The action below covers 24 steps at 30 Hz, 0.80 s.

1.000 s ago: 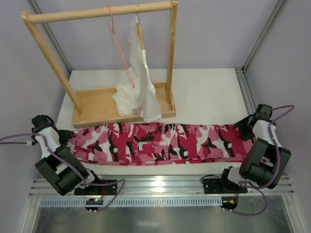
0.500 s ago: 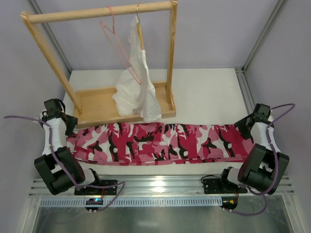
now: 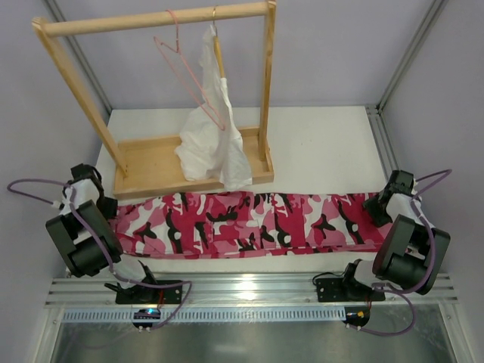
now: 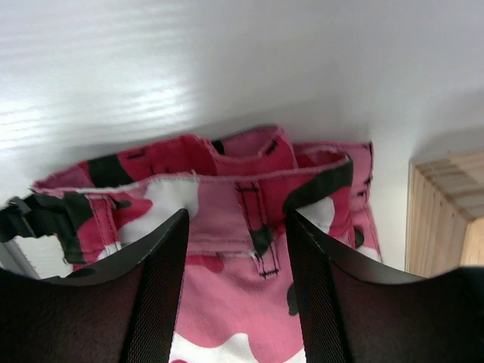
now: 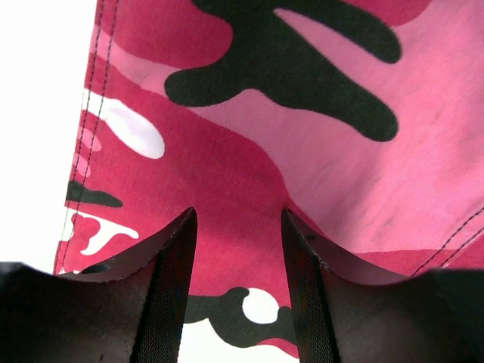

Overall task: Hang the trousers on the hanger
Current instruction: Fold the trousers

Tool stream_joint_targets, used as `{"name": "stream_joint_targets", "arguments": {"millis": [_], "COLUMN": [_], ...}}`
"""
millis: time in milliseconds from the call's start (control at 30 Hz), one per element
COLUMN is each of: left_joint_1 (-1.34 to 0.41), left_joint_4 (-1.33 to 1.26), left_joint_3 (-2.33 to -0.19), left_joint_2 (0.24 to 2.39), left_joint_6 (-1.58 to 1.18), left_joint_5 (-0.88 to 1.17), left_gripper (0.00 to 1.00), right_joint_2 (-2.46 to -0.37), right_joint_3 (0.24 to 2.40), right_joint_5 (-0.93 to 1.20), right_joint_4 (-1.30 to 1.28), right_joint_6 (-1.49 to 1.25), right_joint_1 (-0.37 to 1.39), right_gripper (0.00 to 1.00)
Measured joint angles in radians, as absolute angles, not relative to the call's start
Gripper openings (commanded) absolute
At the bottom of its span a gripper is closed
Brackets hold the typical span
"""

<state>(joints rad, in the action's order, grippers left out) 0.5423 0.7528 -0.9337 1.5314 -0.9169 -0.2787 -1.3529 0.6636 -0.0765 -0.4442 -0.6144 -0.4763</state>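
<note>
Your left pincer (image 4: 236, 219) stands wide over the waist end of the trousers (image 3: 249, 223), a belt loop (image 4: 257, 227) showing in the gap between its fingers, which grip nothing. The trousers lie flat in a long band across the near side of the table (image 3: 318, 144), running from one arm to the other. Behind them, left of centre, the pink hanger (image 3: 189, 76) hangs from the wooden rack (image 3: 151, 19) beside a white garment (image 3: 212, 128). At the leg end, your right pincer (image 5: 238, 215) is equally wide, with cloth beneath its gap. Expect soft, limp cloth that will sag and bunch. The stitched waistband and the hems look like the firmest places to grip.
</note>
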Motion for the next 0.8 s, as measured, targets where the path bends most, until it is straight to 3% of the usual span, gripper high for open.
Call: {"name": "stream_joint_targets", "arguments": {"millis": [267,400,567,800], "left_joint_1": [0.634,0.634,0.555,0.466], "left_joint_4": [0.764,0.703,0.544,0.507], "left_joint_3": [-0.945,-0.946,-0.945,-0.978], "left_joint_2": [1.525,1.448,1.279,1.325], "left_joint_6": [-0.899,-0.837,-0.759,-0.694], "left_joint_5": [-0.317,-0.220,-0.127,-0.126], "left_gripper": [0.56,0.52,0.58,0.59], "right_joint_2": [-1.357,-1.355,-1.338,-1.306], "right_joint_3": [0.664,0.670,0.734,0.803], "right_joint_5": [-0.072,-0.022,0.011,0.047], "right_joint_4": [-0.418,-0.397,-0.398,-0.397], "right_joint_6": [-0.627,-0.603,-0.583,-0.565], "right_joint_1": [-0.364,-0.290,-0.176,-0.125], "right_gripper": [0.51,0.51,0.51,0.51]}}
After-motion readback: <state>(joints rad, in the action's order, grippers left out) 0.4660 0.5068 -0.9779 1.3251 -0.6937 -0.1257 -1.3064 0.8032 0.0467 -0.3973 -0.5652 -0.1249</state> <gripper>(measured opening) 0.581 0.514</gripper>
